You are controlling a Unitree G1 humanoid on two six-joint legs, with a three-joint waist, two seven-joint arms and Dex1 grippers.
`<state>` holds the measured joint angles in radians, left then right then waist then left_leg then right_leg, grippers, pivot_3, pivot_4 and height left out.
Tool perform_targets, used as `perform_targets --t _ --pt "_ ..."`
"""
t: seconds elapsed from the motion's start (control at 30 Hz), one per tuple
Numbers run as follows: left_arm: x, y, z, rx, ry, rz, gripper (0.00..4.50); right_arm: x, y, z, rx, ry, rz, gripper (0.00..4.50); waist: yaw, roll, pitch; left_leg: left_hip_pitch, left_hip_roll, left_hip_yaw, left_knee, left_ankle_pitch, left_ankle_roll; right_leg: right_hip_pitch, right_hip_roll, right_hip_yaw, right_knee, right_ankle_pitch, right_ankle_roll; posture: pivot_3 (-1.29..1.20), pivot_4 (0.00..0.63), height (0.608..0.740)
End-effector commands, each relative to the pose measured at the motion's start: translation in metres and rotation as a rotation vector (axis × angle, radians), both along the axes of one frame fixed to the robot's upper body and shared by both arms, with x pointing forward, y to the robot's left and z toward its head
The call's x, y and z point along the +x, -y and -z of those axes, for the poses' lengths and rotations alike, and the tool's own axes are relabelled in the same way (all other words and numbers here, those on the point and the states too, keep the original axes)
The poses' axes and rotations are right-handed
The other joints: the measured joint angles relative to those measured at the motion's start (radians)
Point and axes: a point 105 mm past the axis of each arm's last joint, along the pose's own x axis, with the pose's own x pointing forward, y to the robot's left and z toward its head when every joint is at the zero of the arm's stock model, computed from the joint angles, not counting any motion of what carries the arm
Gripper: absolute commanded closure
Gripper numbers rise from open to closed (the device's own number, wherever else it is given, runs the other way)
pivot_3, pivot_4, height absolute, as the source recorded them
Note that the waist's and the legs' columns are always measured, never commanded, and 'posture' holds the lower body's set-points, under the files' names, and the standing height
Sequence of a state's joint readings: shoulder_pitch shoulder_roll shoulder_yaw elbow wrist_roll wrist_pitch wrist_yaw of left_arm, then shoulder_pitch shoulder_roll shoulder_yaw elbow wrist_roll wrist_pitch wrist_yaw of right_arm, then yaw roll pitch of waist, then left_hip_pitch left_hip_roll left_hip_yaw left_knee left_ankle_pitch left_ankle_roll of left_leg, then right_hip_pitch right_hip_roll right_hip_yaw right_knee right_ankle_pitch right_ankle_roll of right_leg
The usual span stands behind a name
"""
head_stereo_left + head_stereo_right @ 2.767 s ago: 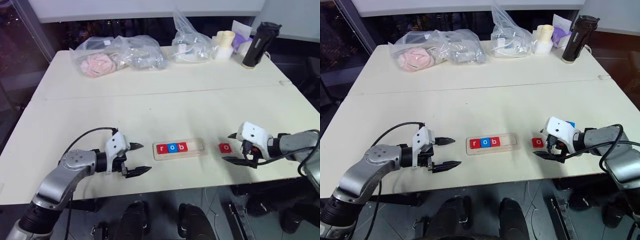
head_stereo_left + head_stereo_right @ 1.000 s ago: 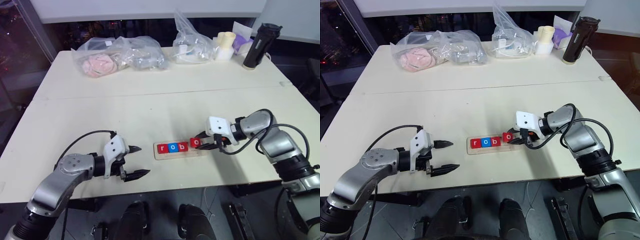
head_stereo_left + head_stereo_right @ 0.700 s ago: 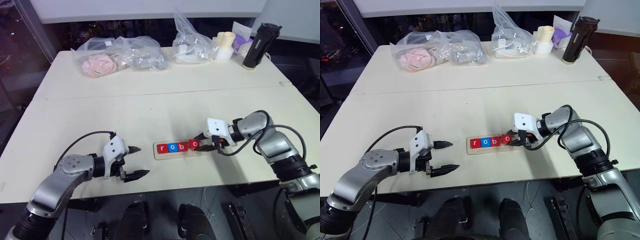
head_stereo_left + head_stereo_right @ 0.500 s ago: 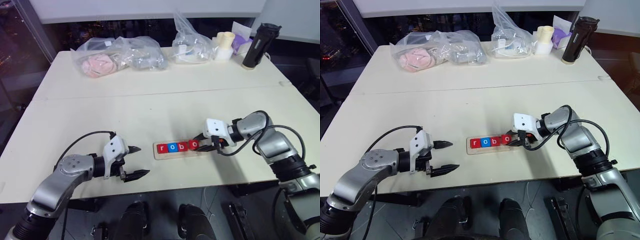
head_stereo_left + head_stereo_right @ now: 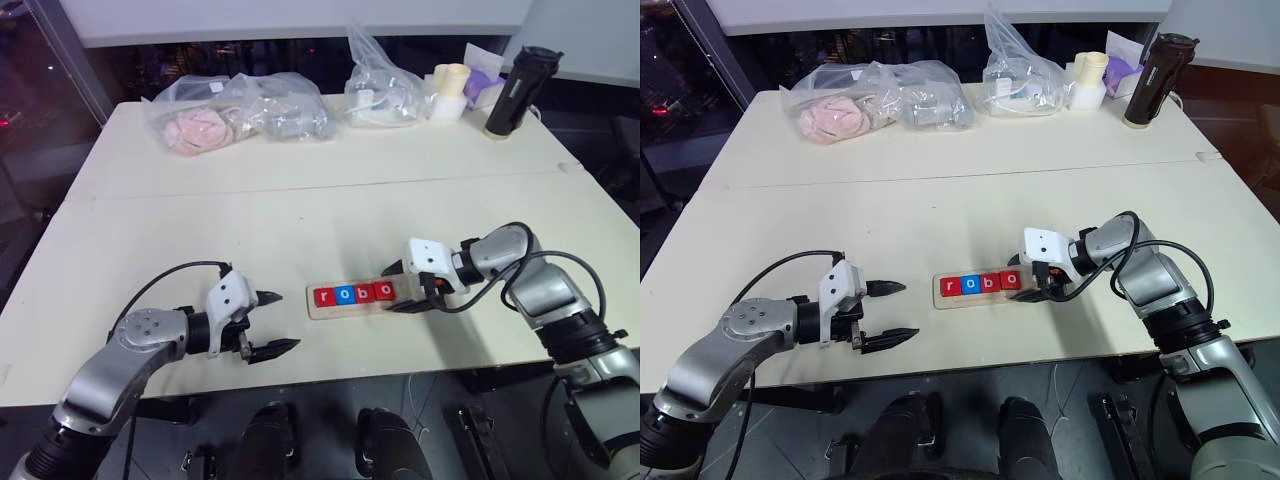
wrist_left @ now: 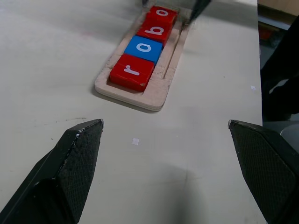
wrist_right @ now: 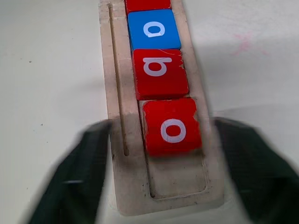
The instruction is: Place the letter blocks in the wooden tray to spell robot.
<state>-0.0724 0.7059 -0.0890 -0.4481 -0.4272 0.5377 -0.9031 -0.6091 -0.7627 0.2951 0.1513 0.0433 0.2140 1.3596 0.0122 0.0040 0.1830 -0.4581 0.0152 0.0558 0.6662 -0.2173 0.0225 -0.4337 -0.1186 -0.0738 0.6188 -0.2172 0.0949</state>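
Observation:
The wooden tray [image 5: 340, 312] lies near the table's front edge. Four letter blocks sit in its groove in a row: a red r [image 5: 322, 297], a blue o [image 5: 344, 295], a red b [image 5: 364, 293] and a red o [image 5: 384, 290]. My right gripper [image 5: 392, 290] is open at the tray's right end, one finger on each side of the red o [image 7: 172, 127] and apart from it. A bare stretch of groove [image 7: 177, 184] remains past that block. My left gripper [image 5: 288, 320] is open and empty on the table left of the tray [image 6: 159, 91], pointing at it.
Three clear plastic bags [image 5: 235, 115] [image 5: 385, 90] lie along the table's far side. A stack of pale cups [image 5: 450, 90] and a black bottle [image 5: 515, 90] stand at the far right. The table's front edge runs just below both grippers.
My right gripper carried the red o from the table to the tray, set it after the b, and has now opened off it. The left arm has not moved.

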Motion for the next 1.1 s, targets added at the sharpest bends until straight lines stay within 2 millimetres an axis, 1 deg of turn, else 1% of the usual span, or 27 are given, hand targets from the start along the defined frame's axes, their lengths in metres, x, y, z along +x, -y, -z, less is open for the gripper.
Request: perform_targets --t 0.03,0.17,0.27,0.3,0.37,0.43,0.53,0.63,0.67,0.73,0.77,0.8,0.87,0.93,0.97,1.1 --pt "-0.001 0.000 -0.009 -0.014 0.041 0.006 0.00 0.002 -0.008 -0.016 0.016 0.064 -0.029 0.02 0.000 0.000 0.000 0.000 0.000 0.000 0.000 0.000 0.000 0.000 0.000 0.000 0.000 0.000 0.000 0.00 0.150 0.725" --pt "-0.001 0.001 -0.009 -0.014 0.043 0.007 0.00 0.003 -0.009 -0.025 0.033 0.087 -0.021 0.02 0.000 0.000 0.000 0.000 0.000 0.000 0.000 0.000 0.000 0.000 0.000 0.000 0.000 0.000 0.000 0.00 0.150 0.725" --pt "-0.001 0.002 -0.009 -0.015 0.044 0.009 0.00 0.011 -0.001 -0.036 0.043 0.137 0.031 0.02 0.000 0.000 0.000 0.000 0.000 0.000 0.000 0.000 0.000 0.000 0.000 0.000 0.000 0.000 0.000 0.00 0.150 0.725" --pt "-0.001 0.002 -0.009 -0.016 0.044 0.010 0.00 0.015 0.004 -0.041 0.052 0.159 0.064 0.02 0.000 0.000 0.000 0.000 0.000 0.000 0.000 0.000 0.000 0.000 0.000 0.000 0.000 0.000 0.000 0.00 0.150 0.725" --pt "0.000 0.003 -0.009 -0.018 0.046 0.011 0.00 0.028 0.023 -0.056 0.092 0.202 0.206 0.02 0.001 0.000 0.000 0.000 0.000 0.000 0.000 0.000 0.000 0.000 0.000 0.000 0.000 0.000 0.000 0.00 0.150 0.725" --pt "0.000 0.005 -0.009 -0.021 0.047 0.011 0.00 0.029 0.035 -0.064 0.128 0.207 0.279 0.02 0.004 0.000 0.000 0.000 0.000 0.000 0.000 0.000 0.000 0.000 0.000 0.000 0.000 0.000 0.000 0.00 0.150 0.725" --pt "0.000 0.007 -0.009 -0.027 0.043 0.021 0.00 0.020 0.041 -0.060 0.148 0.202 0.319 0.02 0.003 -0.001 0.000 0.000 0.000 0.000 0.000 0.000 0.000 0.001 0.000 0.000 0.000 0.000 0.000 0.00 0.150 0.725" --pt "0.001 0.008 -0.009 -0.028 0.044 0.027 0.00 0.030 0.055 -0.058 0.143 0.294 0.441 0.02 -0.002 0.000 0.000 0.000 0.000 0.000 0.000 0.000 0.000 0.001 0.000 0.000 0.000 0.000 0.000 0.00 0.150 0.725" --pt "0.002 0.009 -0.010 -0.029 0.045 0.029 0.00 0.040 0.071 -0.057 0.126 0.331 0.565 0.02 -0.004 0.000 0.000 0.001 0.000 0.001 0.000 0.000 0.000 0.001 0.000 0.000 0.001 0.000 0.000 0.00 0.150 0.725" --pt "0.004 0.011 -0.011 -0.031 0.048 0.033 0.00 0.055 0.103 -0.057 0.117 0.404 0.810 0.02 -0.003 0.000 0.000 0.003 0.000 0.001 0.000 0.001 -0.001 0.001 0.000 0.000 0.002 0.001 -0.001 0.00 0.150 0.725" --pt "0.005 0.011 -0.011 -0.033 0.049 0.034 0.00 0.057 0.117 -0.057 0.125 0.410 0.926 0.02 -0.001 0.000 0.000 0.003 0.000 0.001 0.000 0.001 -0.001 0.001 0.000 0.000 0.002 0.001 -0.002 0.00 0.150 0.725" --pt "0.005 0.011 -0.012 -0.034 0.049 0.034 0.00 0.058 0.124 -0.056 0.134 0.408 0.990 0.02 0.002 0.000 0.000 0.003 0.000 0.001 0.000 0.001 -0.002 0.001 0.000 0.000 0.002 0.001 -0.002 0.00 0.150 0.725" --pt "0.005 0.012 -0.012 -0.036 0.049 0.037 0.00 0.052 0.143 -0.056 0.165 0.416 1.182 0.02 0.002 0.000 -0.001 0.003 0.000 0.000 0.000 0.001 -0.002 0.001 0.000 0.000 0.002 0.001 -0.002 0.00 0.150 0.725" --pt "0.005 0.013 -0.012 -0.038 0.048 0.039 0.00 0.044 0.155 -0.053 0.194 0.413 1.323 0.02 0.002 0.000 -0.001 0.003 0.001 0.000 0.000 0.001 -0.002 0.001 0.000 0.000 0.001 0.001 -0.002 0.00 0.150 0.725" --pt "0.005 0.013 -0.012 -0.038 0.048 0.040 0.00 0.041 0.157 -0.052 0.199 0.411 1.356 0.02 0.001 0.000 -0.001 0.003 0.001 0.000 -0.001 0.001 -0.002 0.001 0.000 0.000 0.001 0.001 -0.002 0.00 0.150 0.725" --pt "0.005 0.015 -0.011 -0.042 0.043 0.051 0.00 0.027 0.168 -0.029 0.245 0.304 1.555 0.02 0.000 0.000 -0.001 0.003 0.000 0.000 -0.001 0.001 -0.002 0.001 0.000 0.000 0.001 0.001 -0.002 0.00 0.150 0.725"
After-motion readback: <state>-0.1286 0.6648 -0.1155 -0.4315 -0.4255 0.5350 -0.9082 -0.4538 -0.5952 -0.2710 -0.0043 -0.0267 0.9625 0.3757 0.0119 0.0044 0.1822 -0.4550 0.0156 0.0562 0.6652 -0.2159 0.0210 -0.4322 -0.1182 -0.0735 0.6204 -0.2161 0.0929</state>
